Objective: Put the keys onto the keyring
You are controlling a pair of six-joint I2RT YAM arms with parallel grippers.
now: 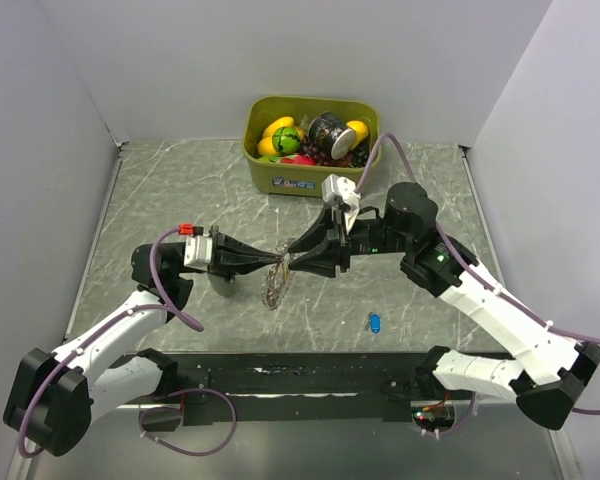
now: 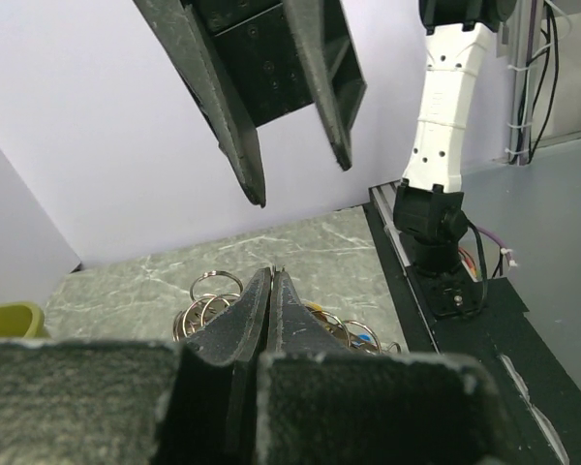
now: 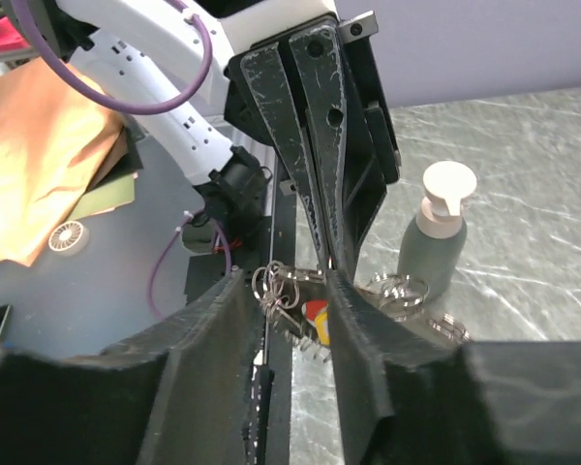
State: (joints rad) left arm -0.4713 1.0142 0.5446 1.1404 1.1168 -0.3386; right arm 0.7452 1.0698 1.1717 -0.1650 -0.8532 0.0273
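Seen from above, two robot arms meet over the middle of a grey marbled table (image 1: pixel 180 200). The left gripper (image 1: pixel 277 262) has its fingers pressed together and appears to pinch the keyring (image 1: pixel 273 288), a silvery chain loop that droops just below the two fingertips. The right gripper (image 1: pixel 298 262) faces it nose to nose with its fingers spread and part of the keyring between them. The right wrist view shows a cluster of small rings and tagged keys (image 3: pixel 315 315), red and yellow, dangling beside the left fingertips. A blue key (image 1: pixel 375 322) lies alone nearer the table's near edge, right of centre and well apart from both grippers. A green bin (image 1: pixel 265 170) of toys sits at the far edge, and a pump bottle (image 3: pixel 434 242) stands just behind the left arm. The step in hand looks like loading a key onto the loop. To do it well, the left arm should hold the chain steady and clear of the table, while the right closes only on one key's tag and keeps its hole free. The exact spot where the left fingers grip the chain is hidden. Whether the red and yellow keys are already threaded or merely tangled cannot be told, and the chain's clasp is too small to make out.
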